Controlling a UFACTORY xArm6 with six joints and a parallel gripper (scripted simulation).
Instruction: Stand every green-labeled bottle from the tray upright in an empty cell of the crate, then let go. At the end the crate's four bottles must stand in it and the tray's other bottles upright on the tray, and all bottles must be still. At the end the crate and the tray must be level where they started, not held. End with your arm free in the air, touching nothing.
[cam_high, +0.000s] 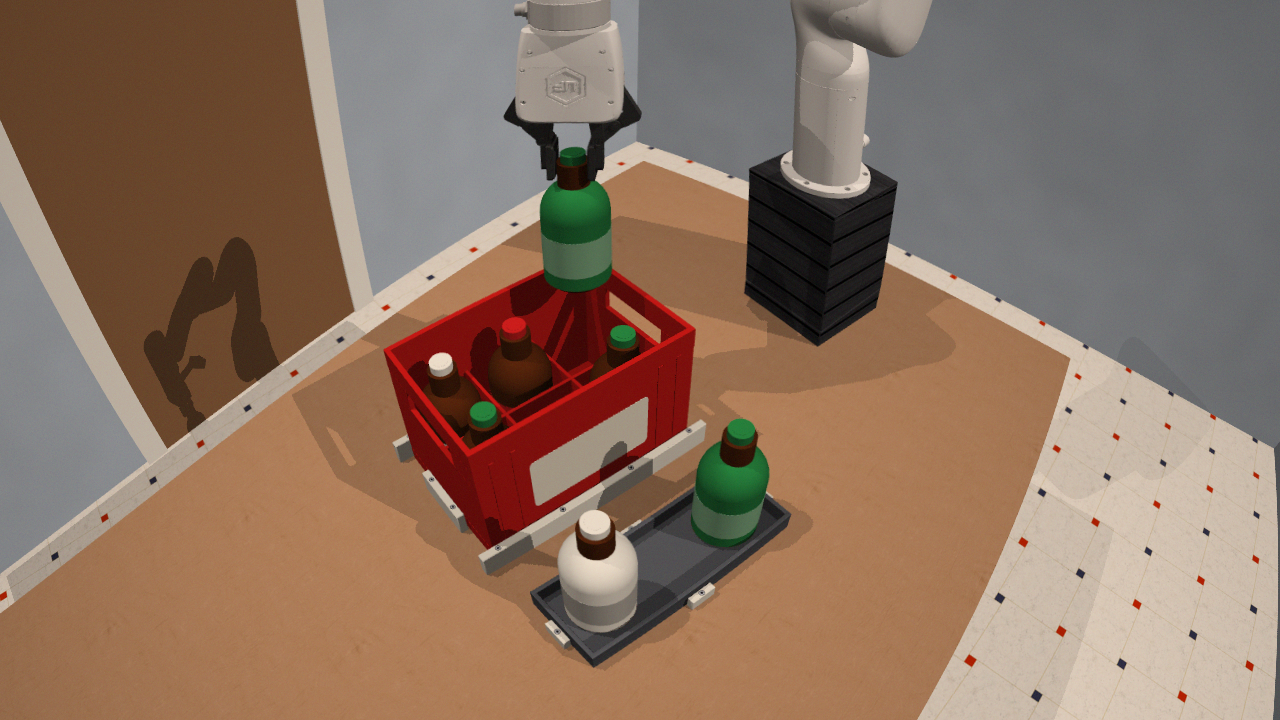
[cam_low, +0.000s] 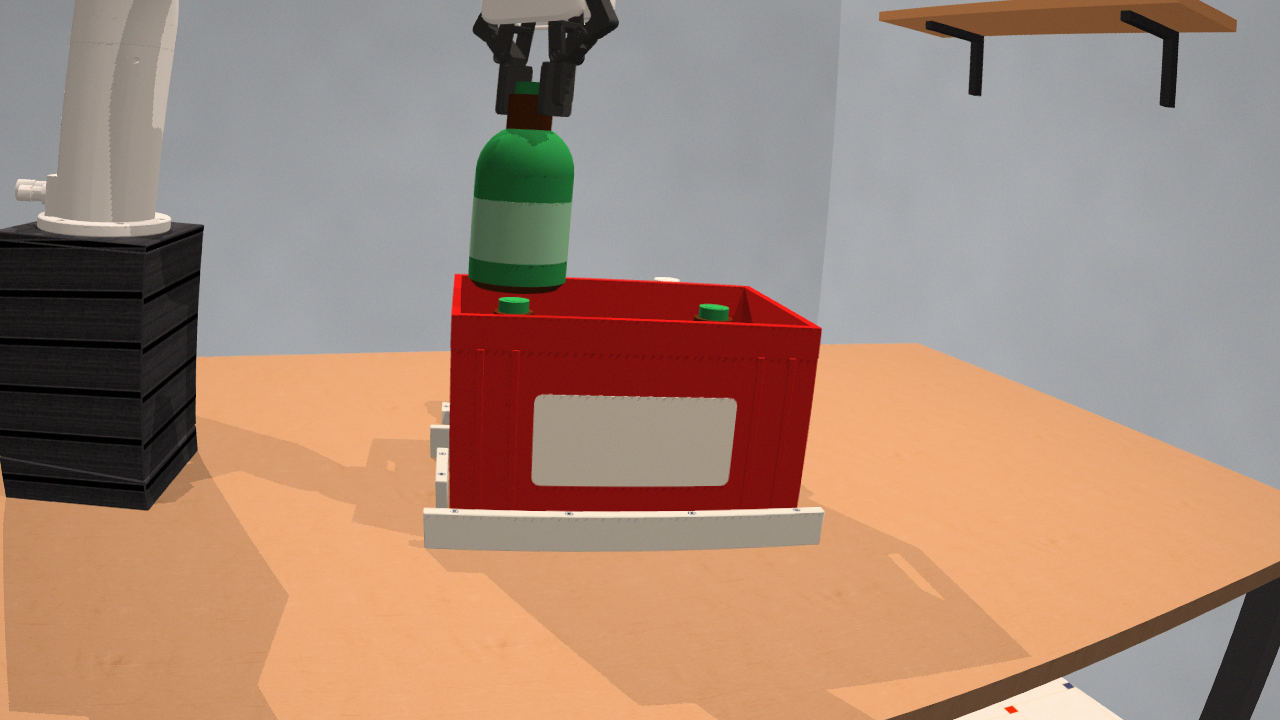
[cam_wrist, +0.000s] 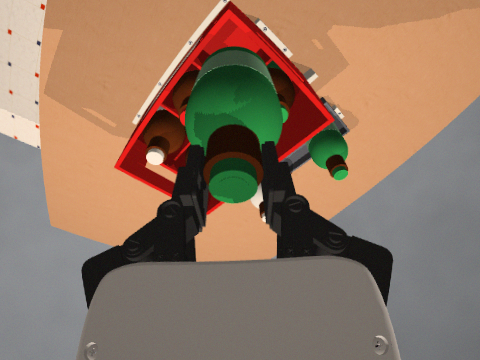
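Observation:
My gripper (cam_high: 572, 168) (cam_low: 534, 102) (cam_wrist: 233, 161) is shut on the neck of a green-labeled bottle (cam_high: 575, 214) (cam_low: 521, 179) (cam_wrist: 232, 100). The bottle hangs almost upright above the red crate (cam_high: 671, 376) (cam_low: 626, 367), over its base-side end, its bottom near rim height in the exterior view. The crate holds bottles with a white cap (cam_high: 440, 365) (cam_wrist: 155, 156), a red cap (cam_high: 513, 329) and green caps (cam_high: 483, 414) (cam_high: 622, 337). On the dark tray (cam_high: 657, 573) stand a second green-labeled bottle (cam_high: 729, 492) (cam_wrist: 328, 150) and a white bottle (cam_high: 597, 582), both upright. The held bottle hides part of the crate's cells.
Pale rails (cam_high: 601, 492) (cam_low: 626, 528) run along the crate's foot. Small pale blocks (cam_high: 700, 595) sit beside the tray. The arm's base stands on a black pedestal (cam_high: 816, 250) (cam_low: 98, 367) beyond the crate's end. A wall shelf (cam_low: 1056, 17) is at the upper right in the exterior view.

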